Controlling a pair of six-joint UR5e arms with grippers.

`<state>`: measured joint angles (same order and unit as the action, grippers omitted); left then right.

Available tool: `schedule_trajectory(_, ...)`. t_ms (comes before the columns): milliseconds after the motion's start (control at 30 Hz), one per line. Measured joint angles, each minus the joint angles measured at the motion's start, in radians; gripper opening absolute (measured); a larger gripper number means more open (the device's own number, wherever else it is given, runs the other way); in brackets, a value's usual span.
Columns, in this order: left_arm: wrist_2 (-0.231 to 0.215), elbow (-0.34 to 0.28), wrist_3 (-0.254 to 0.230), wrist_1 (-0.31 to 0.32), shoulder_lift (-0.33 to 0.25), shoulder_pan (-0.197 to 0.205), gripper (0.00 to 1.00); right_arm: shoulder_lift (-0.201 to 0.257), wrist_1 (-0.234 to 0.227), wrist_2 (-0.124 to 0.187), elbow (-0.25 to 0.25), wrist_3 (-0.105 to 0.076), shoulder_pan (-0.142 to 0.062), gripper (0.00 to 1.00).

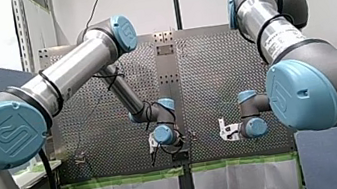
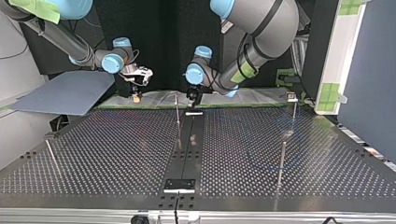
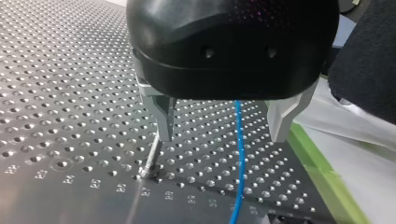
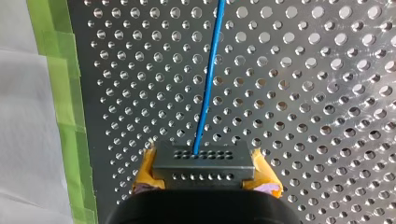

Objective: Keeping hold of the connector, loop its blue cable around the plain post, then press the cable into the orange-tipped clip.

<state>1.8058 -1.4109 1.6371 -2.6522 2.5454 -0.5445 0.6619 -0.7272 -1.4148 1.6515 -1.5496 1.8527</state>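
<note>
Right gripper: My right gripper (image 4: 202, 158) is clamping its yellow pads (image 4: 144, 175) on the two ends of the grey connector (image 4: 203, 165), which is sitting squarely between the fingers with its rows of small holes facing outward.

Blue cable: The blue cable (image 4: 209, 79) is leaving the connector's face midway between the right fingers and running straight ahead of them, just above the perforated table (image 4: 303, 93). In the left wrist view it is passing through the gap between the left fingers, a little nearer the finger on the tape side, and is touching neither finger.

Left gripper: My left gripper (image 3: 223, 137) is holding its two metal fingers (image 3: 164, 116) spread wide, with nothing grasped between them.

Plain post: A thin metal post (image 3: 150, 158) is standing from the table directly under the tip of the left finger farther from the tape. Whether tip and post are touching cannot be told. The cable is lying to the inner side of that finger, apart from the post and not wrapped around it.

Table edge: A strip of green tape (image 4: 65, 116) is running along the table's border beside the right fingers, with a pale sheet (image 4: 23, 140) lying beyond it. The same tape is showing outside the left gripper's other finger.
</note>
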Motion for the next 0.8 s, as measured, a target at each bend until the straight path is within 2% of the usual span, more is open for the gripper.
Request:
schedule_trajectory(233,0.025,-0.001,0.000,-0.050,0.000,-0.007,1.00,0.000,0.005,0.000,0.000,0.000,0.001,0.00)
schedule_trajectory(433,0.027,-0.024,-0.019,-0.074,-0.007,-0.026,1.00,0.000,0.012,0.004,0.000,0.000,0.002,0.00)
schedule_trajectory(600,0.038,-0.067,-0.017,-0.048,-0.037,-0.059,1.00,0.000,0.017,0.006,0.000,0.000,0.002,0.00)
schedule_trajectory(800,0.026,-0.120,-0.001,0.004,-0.081,-0.078,1.00,0.000,0.018,0.011,0.000,0.000,0.003,0.00)
